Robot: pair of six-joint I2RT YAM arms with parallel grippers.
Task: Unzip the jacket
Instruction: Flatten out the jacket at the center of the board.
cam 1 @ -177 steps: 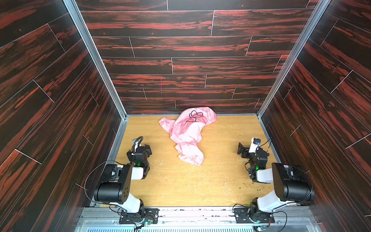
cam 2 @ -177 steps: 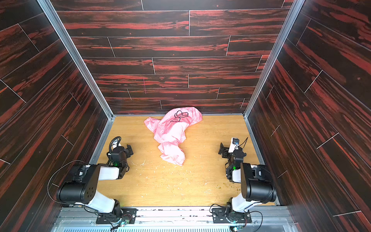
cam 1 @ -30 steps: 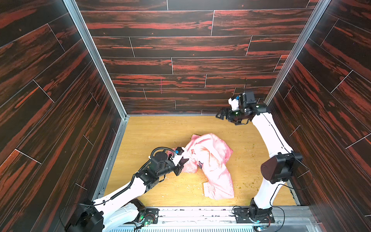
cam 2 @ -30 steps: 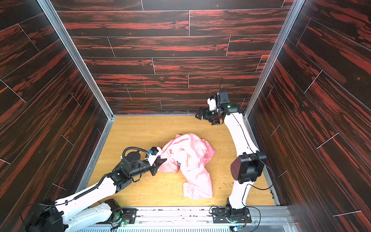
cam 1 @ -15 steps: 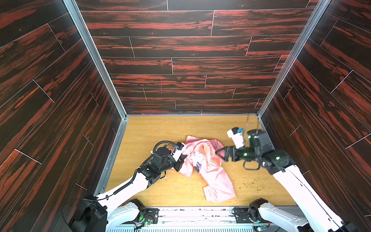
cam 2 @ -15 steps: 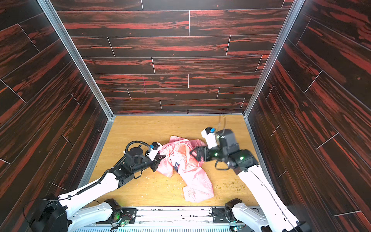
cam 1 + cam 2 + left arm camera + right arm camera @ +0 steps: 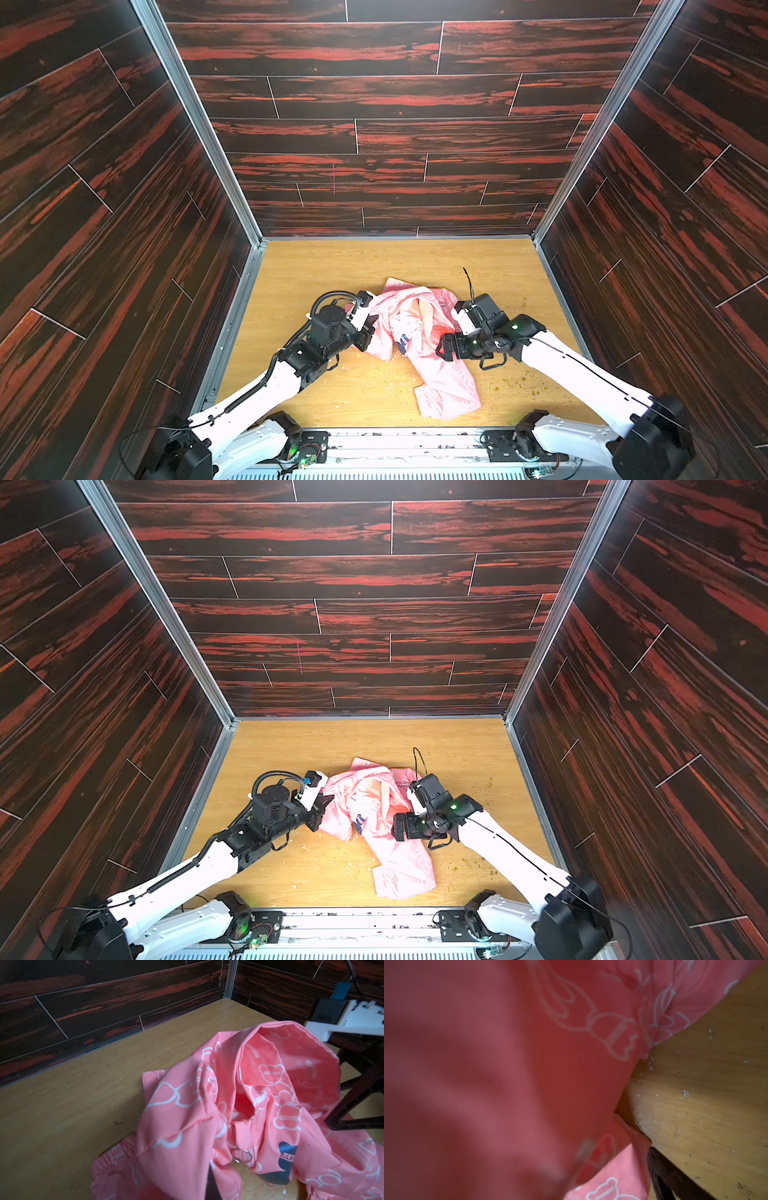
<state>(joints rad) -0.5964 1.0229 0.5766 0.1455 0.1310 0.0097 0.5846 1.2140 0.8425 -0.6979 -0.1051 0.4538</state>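
Note:
The pink jacket [image 7: 415, 328] lies crumpled mid-table in both top views [image 7: 374, 812], one part trailing toward the front edge. My left gripper [image 7: 369, 331] is shut on the jacket's left edge, and fabric drapes over its dark finger [image 7: 212, 1184] in the left wrist view. There a metal ring zipper pull [image 7: 242, 1156] hangs beside the dark bear logo [image 7: 284, 1159]. My right gripper [image 7: 442, 351] stands open against the jacket's right side. Pink fabric [image 7: 488, 1074] fills the right wrist view, with one dark finger [image 7: 662, 1172] showing.
The wooden table [image 7: 374, 266] is boxed in by dark red-streaked walls [image 7: 374, 137] at the back and on both sides. Small crumbs [image 7: 519, 384] are scattered on the table near the front right. A metal rail [image 7: 415, 440] runs along the front edge.
The right arm swung from the back wall down to the jacket's right side, gripper open. The left gripper kept its hold on the jacket's left edge, and the jacket bunched slightly.

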